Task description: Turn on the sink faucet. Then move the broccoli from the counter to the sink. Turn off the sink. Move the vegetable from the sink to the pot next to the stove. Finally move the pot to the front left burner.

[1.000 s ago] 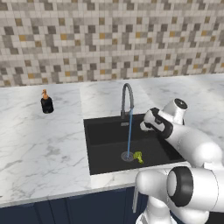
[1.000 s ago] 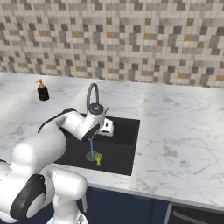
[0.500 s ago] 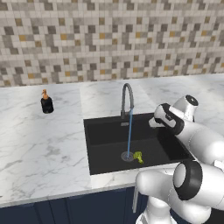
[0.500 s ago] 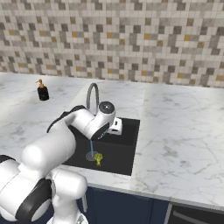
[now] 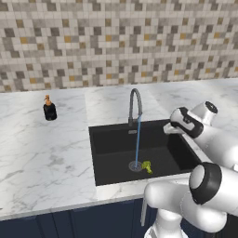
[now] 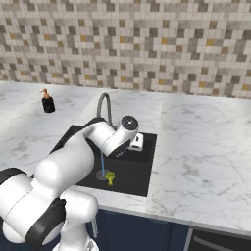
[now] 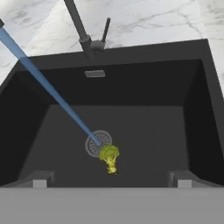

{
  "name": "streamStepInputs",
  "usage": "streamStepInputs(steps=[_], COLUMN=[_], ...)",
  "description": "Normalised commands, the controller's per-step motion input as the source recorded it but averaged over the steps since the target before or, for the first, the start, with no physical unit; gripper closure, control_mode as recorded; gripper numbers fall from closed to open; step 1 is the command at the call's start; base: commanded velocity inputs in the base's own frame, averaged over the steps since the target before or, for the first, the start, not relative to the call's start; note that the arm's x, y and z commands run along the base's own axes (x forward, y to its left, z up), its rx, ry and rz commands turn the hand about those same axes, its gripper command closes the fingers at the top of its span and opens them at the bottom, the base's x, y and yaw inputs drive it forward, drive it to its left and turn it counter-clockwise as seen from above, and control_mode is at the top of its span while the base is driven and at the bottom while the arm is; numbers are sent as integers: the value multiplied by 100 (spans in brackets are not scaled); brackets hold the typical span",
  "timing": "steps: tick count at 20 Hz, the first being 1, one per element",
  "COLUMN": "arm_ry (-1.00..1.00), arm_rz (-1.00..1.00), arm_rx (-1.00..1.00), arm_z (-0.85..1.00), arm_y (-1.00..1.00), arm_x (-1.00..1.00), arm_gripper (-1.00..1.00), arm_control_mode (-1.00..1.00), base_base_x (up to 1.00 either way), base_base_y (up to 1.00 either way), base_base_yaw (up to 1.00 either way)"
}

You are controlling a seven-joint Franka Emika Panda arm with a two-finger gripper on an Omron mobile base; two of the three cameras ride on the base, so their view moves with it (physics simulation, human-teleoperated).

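The sink faucet [image 5: 134,103] [image 7: 79,25] runs, a blue stream of water falling onto the round drain [image 7: 98,143]. The broccoli [image 5: 147,166] [image 6: 110,177] [image 7: 109,158] lies on the floor of the black sink [image 5: 111,151] [image 7: 201,109], just beside the drain. My gripper [image 5: 169,130] [image 6: 138,142] [image 7: 110,183] hovers above the right part of the basin, open wide and holding nothing. It looks down at the broccoli, well above it. White marble counter [image 5: 46,153] [image 6: 206,142] surrounds the sink. The pot, stove and burner are out of view.
A small black soap bottle [image 5: 49,108] [image 6: 47,102] with an orange pump stands on the counter left of the sink. The faucet's thin lever [image 7: 106,29] rises beside its base. A tiled wall backs the counter.
The hand has drifted a little to the right over the basin, jaws still wide. Water keeps running and the broccoli has not moved.
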Motion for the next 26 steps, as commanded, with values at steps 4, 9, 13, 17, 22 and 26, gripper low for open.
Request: streamStepInputs(steps=[4,9,13,17,22,26], arm_ry=[-11,-10,-9,-11,-18,-18], arm_rz=[18,26,31,36,36,32], arm_rx=[2,0,0,0,0,0], arm_z=[0,0,0,-1,-15,-11], arm_y=[-25,-15,-9,-1,0,0], arm_x=[50,57,58,53,41,44], arm_gripper=[-100,-100,-100,-100,-100,-100], arm_control_mode=[-100,-100,-100,-100,-100,-100], base_base_x=[0,0,0,0,0,0], base_base_y=[0,0,0,0,0,0], base_base_yaw=[0,0,0,0,0,0])
